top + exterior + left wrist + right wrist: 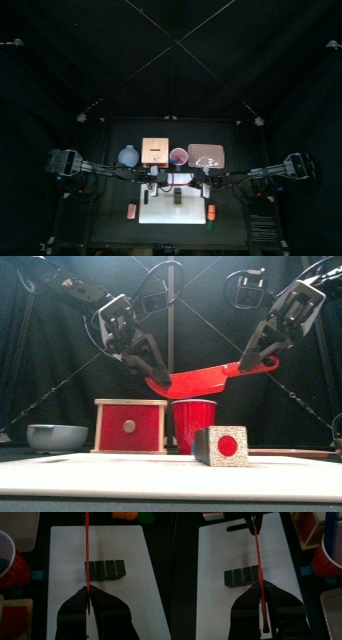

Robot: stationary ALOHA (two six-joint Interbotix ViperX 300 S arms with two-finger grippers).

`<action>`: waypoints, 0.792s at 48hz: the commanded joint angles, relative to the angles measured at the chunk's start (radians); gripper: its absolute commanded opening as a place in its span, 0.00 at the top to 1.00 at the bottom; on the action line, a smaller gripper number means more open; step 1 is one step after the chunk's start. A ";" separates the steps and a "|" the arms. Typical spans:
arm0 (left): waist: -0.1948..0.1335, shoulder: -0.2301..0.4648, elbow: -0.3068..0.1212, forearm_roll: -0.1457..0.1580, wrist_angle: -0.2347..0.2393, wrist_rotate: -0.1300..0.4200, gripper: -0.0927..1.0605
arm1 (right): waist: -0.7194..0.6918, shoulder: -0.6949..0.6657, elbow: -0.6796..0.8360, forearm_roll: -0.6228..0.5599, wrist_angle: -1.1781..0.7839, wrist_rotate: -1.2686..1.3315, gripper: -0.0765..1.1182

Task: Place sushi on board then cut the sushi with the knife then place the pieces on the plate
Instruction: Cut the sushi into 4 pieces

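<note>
The left gripper [151,374] has its jaws pinched on one end of the red knife [201,382]. The right gripper [249,362] clamps the other end, so the blade hangs level above the white cutting board [134,471]. The sushi roll [222,446] lies on the board below it, its end face a red disc on speckled white. From the roll, the red cup [194,421] stands at 12 o'clock and the wooden box [131,424] at 11.
</note>
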 commanded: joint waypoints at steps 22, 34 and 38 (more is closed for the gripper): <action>-0.044 0.055 -0.037 -0.089 -0.008 0.000 0.56 | 0.014 0.034 0.023 0.092 0.000 0.002 0.61; -0.057 0.064 -0.046 -0.091 -0.012 0.000 0.56 | 0.021 0.054 0.032 0.118 -0.002 0.002 0.61; -0.058 0.071 -0.048 -0.091 -0.012 -0.002 0.56 | 0.026 0.063 0.034 0.121 -0.002 0.003 0.61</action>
